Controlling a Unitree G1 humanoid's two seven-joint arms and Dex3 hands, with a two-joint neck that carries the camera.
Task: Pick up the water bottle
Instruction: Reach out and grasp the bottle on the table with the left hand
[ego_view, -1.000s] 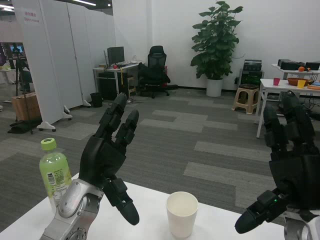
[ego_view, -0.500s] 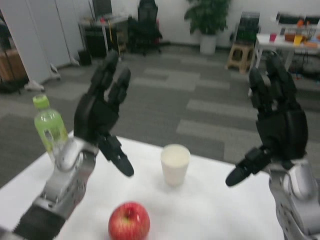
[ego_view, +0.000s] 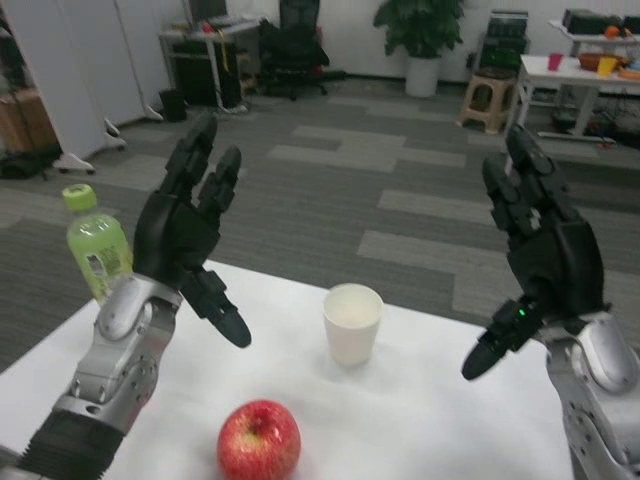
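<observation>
Two black robot hands, the left hand (ego_view: 185, 232) and the right hand (ego_view: 540, 262), hover fingers spread and empty above a smooth white table (ego_view: 440, 430), the grasp apparently not yet begun. The water bottle (ego_view: 95, 245), clear plastic with pale green contents and a lime cap, stands upright near the table's far left edge, just beside the left hand, which would need to swing outward and wrap its rounded body. A white paper cup (ego_view: 352, 322) and glossy red apple (ego_view: 259, 440) sit between the arms.

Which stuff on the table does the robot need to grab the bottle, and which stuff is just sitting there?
For the job:
water bottle, standing at the table's far left edge
left hand, open, raised beside it

Just sitting there:
paper cup
red apple
right hand, open, waiting
</observation>
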